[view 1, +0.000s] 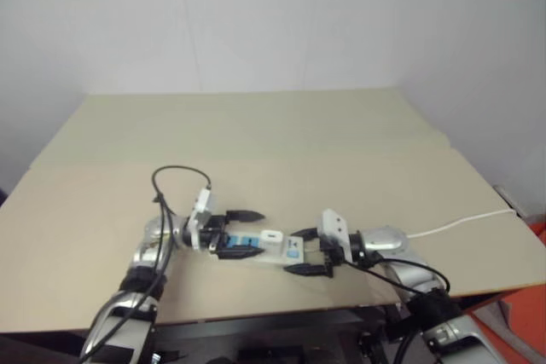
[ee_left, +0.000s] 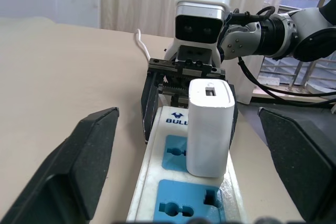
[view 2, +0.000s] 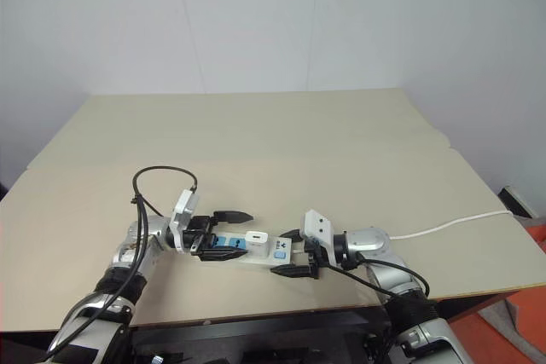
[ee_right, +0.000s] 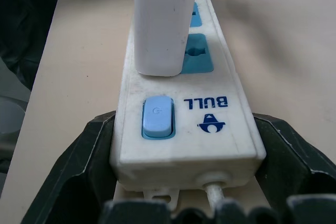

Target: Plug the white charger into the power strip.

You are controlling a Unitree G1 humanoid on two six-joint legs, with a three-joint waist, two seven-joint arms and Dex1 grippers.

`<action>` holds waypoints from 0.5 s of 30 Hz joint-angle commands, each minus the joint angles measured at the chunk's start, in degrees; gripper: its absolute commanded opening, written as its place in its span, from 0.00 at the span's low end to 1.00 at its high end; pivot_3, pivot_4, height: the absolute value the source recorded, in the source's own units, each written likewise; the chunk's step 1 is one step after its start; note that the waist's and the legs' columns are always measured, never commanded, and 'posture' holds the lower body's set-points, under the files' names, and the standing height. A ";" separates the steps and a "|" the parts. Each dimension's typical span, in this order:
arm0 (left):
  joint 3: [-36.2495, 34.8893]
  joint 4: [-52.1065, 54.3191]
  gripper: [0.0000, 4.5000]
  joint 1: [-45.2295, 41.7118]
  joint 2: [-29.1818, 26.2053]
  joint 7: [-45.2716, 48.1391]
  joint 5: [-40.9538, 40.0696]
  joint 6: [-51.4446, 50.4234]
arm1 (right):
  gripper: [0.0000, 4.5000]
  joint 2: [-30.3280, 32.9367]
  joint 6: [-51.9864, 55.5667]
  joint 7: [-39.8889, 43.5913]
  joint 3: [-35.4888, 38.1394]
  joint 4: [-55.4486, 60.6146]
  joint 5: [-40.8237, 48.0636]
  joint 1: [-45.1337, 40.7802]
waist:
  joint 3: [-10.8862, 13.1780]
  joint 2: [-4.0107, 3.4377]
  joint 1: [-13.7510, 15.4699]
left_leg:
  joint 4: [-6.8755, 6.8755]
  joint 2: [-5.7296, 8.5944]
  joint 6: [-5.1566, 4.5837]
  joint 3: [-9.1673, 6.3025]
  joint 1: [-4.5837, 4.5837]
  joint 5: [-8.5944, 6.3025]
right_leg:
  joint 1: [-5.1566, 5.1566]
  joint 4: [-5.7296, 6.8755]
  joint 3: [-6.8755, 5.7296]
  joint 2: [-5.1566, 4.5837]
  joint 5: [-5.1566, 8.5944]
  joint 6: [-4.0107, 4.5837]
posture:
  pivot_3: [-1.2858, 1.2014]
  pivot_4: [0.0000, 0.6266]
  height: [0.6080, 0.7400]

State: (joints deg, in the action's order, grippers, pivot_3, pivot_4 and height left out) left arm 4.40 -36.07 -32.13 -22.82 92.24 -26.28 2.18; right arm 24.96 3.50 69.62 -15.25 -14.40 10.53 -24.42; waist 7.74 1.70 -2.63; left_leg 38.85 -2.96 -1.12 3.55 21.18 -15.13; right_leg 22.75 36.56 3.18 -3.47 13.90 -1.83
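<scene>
1. Left gripper (view 2: 223,234) points level toward the right arm, fingers spread wide on either side of the power strip (view 2: 247,252), touching nothing.
2. Right gripper (view 2: 290,253) faces it, clamped on the strip's switch end.
3. White charger (ee_left: 210,127) stands upright, plugged into the strip, which lies left-to-right on the table (view 1: 281,138).

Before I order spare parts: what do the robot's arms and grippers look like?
Both arms are silver-grey metal with black joint bands and loose black cables looping alongside. The left gripper and the right gripper each have a boxy white housing, exposed black mechanism and two flat black tapered fingers. The right gripper's housing has rounded corners and a dark camera window.
</scene>
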 commanded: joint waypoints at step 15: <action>-6.70 7.72 1.00 -1.04 -2.15 -0.37 -4.93 -6.37 | 0.99 0.91 -4.77 -0.97 2.19 -1.44 -0.11 -0.57 | 0.27 0.18 0.30 | 0.13 0.02 0.00 0.01 1.22 0.01 | 1.20 0.15 0.04 0.00 -0.03 0.01 | 0.52 0.24 1.00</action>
State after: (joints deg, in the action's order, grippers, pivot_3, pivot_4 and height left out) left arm -0.04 -31.99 -32.02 -23.67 91.49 -28.68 -2.47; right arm 24.62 -0.51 68.60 -14.82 -16.79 10.19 -24.88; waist 8.02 1.87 -2.33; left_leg 39.00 -2.94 -1.12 3.55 22.52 -15.12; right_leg 24.10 36.76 3.23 -3.47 13.86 -1.81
